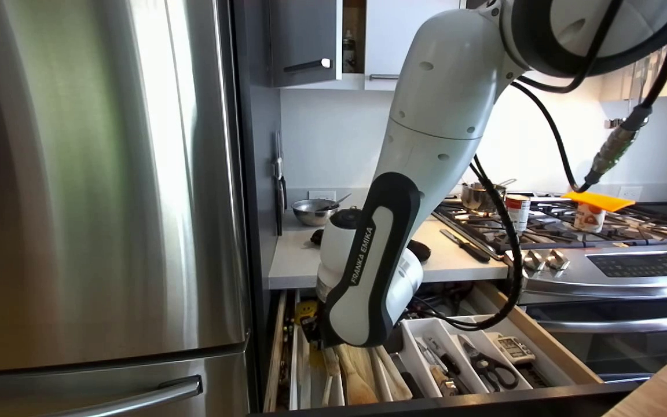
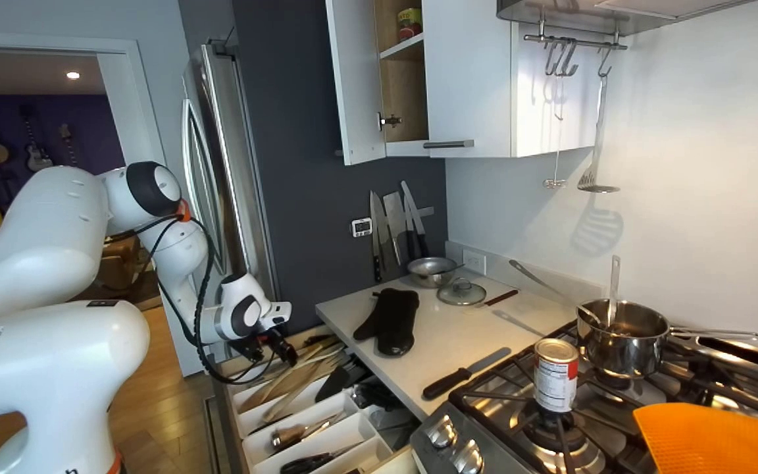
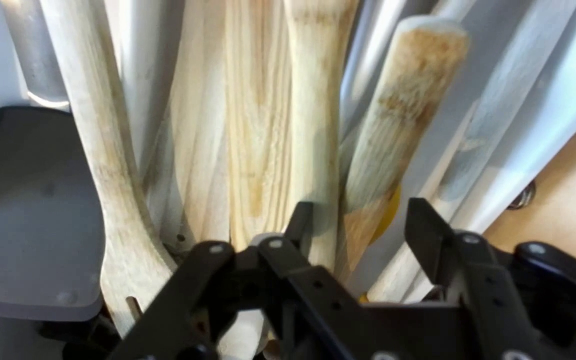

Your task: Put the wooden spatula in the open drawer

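Observation:
The open drawer (image 1: 542, 331) is pulled out under the counter, with white divider compartments; its front edge (image 2: 226, 411) also shows in an exterior view. Several light-tan wooden utensils lie in its far compartment, among them a flat-bladed one (image 1: 358, 387) and a slotted one (image 3: 105, 160). I cannot tell which of them is the wooden spatula. My gripper (image 2: 279, 349) is over this compartment, pointing down. In the wrist view the gripper (image 3: 363, 220) is open with nothing held; its fingers stand above a tan handle (image 3: 318, 145) and a stained wooden handle (image 3: 403, 105).
Other compartments hold scissors (image 1: 487, 365) and knives. A black mitt (image 2: 392, 322), a knife (image 2: 464, 374) and a glass lid (image 2: 461, 291) lie on the counter. The steel fridge (image 1: 107, 174) stands beside the drawer, the stove (image 1: 600, 278) on its other side.

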Controlling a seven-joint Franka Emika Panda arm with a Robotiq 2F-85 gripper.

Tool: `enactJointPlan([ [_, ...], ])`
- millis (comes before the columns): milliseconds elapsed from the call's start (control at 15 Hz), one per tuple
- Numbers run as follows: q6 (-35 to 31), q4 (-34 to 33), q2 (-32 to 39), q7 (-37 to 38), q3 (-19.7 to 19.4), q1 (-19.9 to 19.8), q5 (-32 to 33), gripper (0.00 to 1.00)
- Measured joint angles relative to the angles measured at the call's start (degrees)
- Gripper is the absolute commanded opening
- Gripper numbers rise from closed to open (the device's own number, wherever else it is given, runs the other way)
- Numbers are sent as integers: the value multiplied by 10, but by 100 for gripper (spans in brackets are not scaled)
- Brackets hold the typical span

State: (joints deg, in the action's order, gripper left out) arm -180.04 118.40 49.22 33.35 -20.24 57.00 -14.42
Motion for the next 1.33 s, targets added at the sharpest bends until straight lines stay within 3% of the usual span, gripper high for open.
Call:
enactJointPlan([
  [667, 50, 1, -22, -11, 24, -3, 0, 62],
  [1133, 68, 0, -24, -11, 58, -32, 0, 60],
  [1333, 69, 0, -25, -11, 71, -47, 0, 43],
])
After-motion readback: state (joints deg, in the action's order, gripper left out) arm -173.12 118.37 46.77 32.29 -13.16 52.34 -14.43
